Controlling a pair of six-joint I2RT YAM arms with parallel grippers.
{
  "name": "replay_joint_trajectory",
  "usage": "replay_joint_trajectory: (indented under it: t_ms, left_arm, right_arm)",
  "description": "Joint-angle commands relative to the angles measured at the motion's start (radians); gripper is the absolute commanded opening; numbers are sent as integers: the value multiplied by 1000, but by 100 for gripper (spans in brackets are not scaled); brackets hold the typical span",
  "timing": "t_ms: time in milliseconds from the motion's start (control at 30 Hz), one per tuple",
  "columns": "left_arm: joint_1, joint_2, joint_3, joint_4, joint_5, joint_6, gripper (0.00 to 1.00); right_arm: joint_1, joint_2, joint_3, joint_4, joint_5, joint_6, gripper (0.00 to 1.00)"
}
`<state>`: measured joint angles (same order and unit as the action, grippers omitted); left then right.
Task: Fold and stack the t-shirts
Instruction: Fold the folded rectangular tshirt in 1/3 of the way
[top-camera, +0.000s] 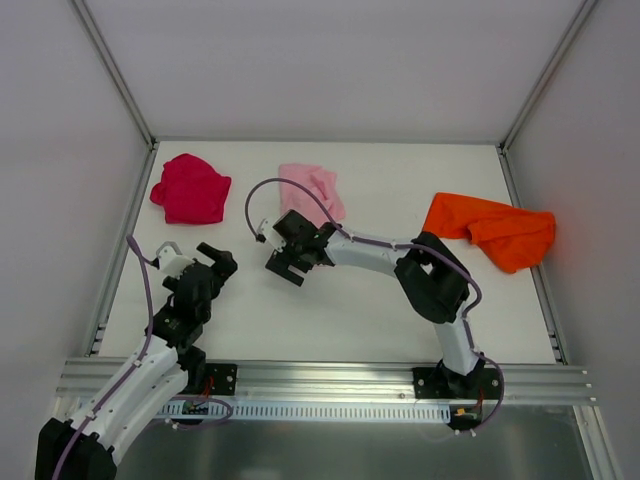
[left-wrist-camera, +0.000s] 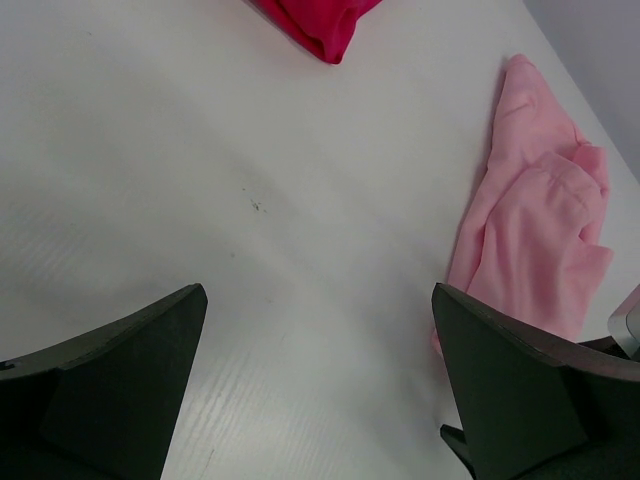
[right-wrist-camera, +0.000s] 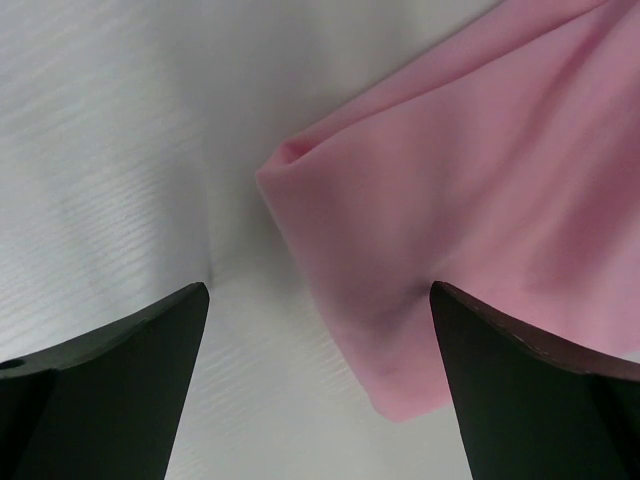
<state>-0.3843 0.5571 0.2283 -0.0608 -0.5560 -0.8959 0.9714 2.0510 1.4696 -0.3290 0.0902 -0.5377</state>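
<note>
White tabletop (top-camera: 340, 310), walled on three sides. You see the pink t-shirt (top-camera: 315, 188) crumpled at centre rear, its near corner just before your right gripper (top-camera: 285, 265), whose jaws are wide and empty. The red t-shirt (top-camera: 190, 188) lies rear left and the orange t-shirt (top-camera: 495, 228) lies right, well apart. Your left gripper (top-camera: 215, 262), equally wide and empty, sits nearer you than the red one.

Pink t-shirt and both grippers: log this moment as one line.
right gripper: open, at pink t-shirt corner | left gripper: open, over table | red t-shirt, orange t-shirt: crumpled
</note>
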Motion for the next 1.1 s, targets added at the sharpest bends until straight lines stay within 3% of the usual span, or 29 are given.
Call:
replay_joint_trajectory:
  t_ms: [0,300,433,600,667,700,800,833,1067]
  left_arm:
    - [12,-10,-18,47,13,34,99]
    - [10,1,-17,56,21,41,99]
    - [10,-72,-17,9,22,37,99]
    - [10,-132,-26,-17,19,35,99]
    - [12,-125,-27,-13,16,35,99]
    - [12,-114,-26,-11,16,37,99]
    - [10,-97,-23,4,21,37,99]
    - [10,-89,-23,7,22,40,99]
    - [10,-79,-21,16,21,43,99]
  right_arm:
    - [-2,20,69,-38,17,-19,100]
    - [-10,69,136,-85,103,-61,100]
    - [-19,66,107,-62,80,-50,98]
    - [-22,60,97,-61,91,-27,72]
    - [-22,54,89,-58,94,-18,57]
    - [-22,45,72,-51,97,-12,44]
    - [-23,26,43,-36,109,1,19]
    - [-22,11,25,-36,114,13,2]
    - [15,-152,-113,-33,125,58,1]
